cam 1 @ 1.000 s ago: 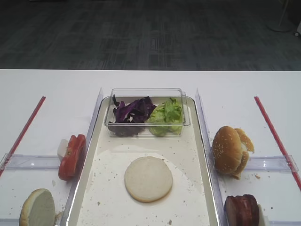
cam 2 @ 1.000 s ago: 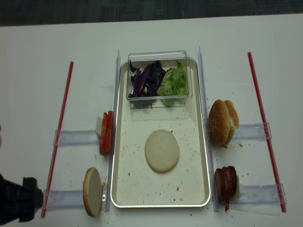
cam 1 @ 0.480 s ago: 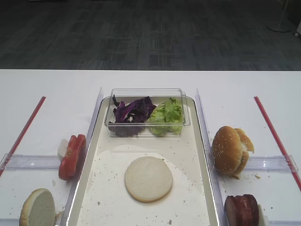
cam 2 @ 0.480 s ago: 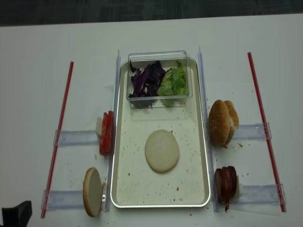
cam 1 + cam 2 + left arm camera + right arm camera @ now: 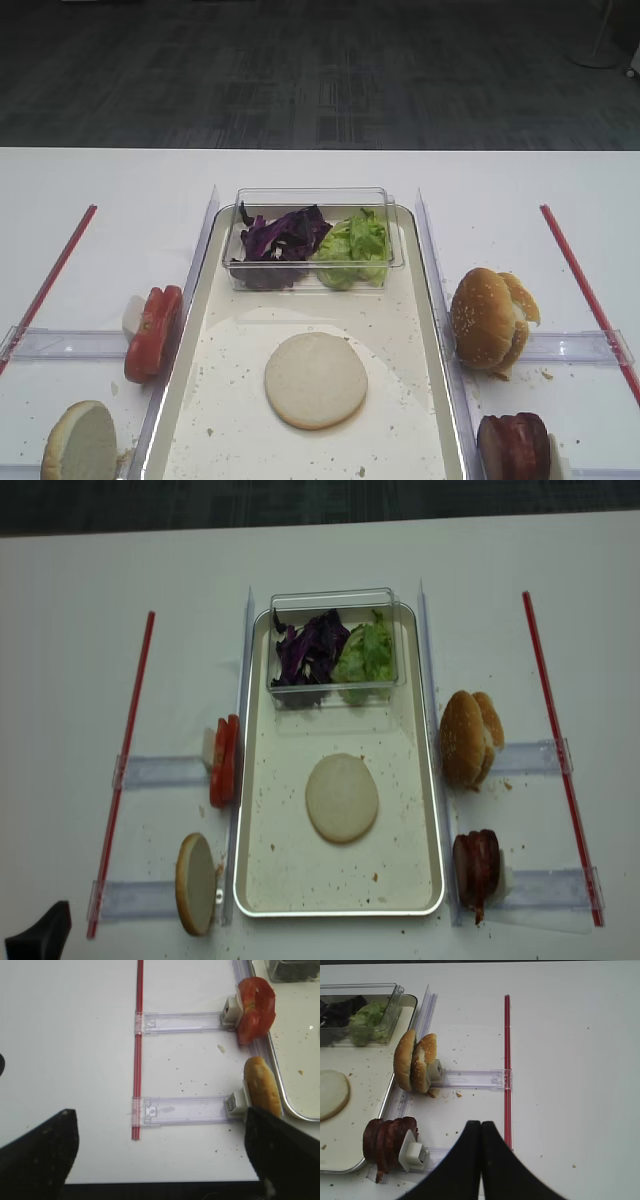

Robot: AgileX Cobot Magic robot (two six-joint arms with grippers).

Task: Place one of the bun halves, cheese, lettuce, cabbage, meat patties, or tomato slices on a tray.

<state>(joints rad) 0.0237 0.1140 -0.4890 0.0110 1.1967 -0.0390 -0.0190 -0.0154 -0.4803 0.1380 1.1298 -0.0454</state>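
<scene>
One bun half point(image 5: 316, 379) lies flat, cut face up, on the tray point(image 5: 390, 330) floor. A second bun half point(image 5: 196, 884) stands on edge left of the tray, below the tomato slices point(image 5: 224, 761). Meat patties point(image 5: 387, 1141) stand on edge at the tray's right. Cabbage point(image 5: 282, 235) and lettuce point(image 5: 354, 243) share the clear box. No cheese shows. My left gripper point(image 5: 159, 1130) hangs open and empty over bare table, its right finger point(image 5: 280, 1155) near that standing bun half point(image 5: 261, 1085). My right gripper point(image 5: 480, 1127) is part open and empty, right of the patties.
Two sesame-seeded buns point(image 5: 490, 318) stand on edge right of the tray. The clear plastic box point(image 5: 312, 200) sits at the tray's far end. Red strips point(image 5: 50, 275) point(image 5: 585, 290) and clear plastic holders point(image 5: 180, 1110) lie on the white table on both sides.
The left arm has drawn back toward the near left corner of the top view; only a dark tip shows there now. The food has not moved.
</scene>
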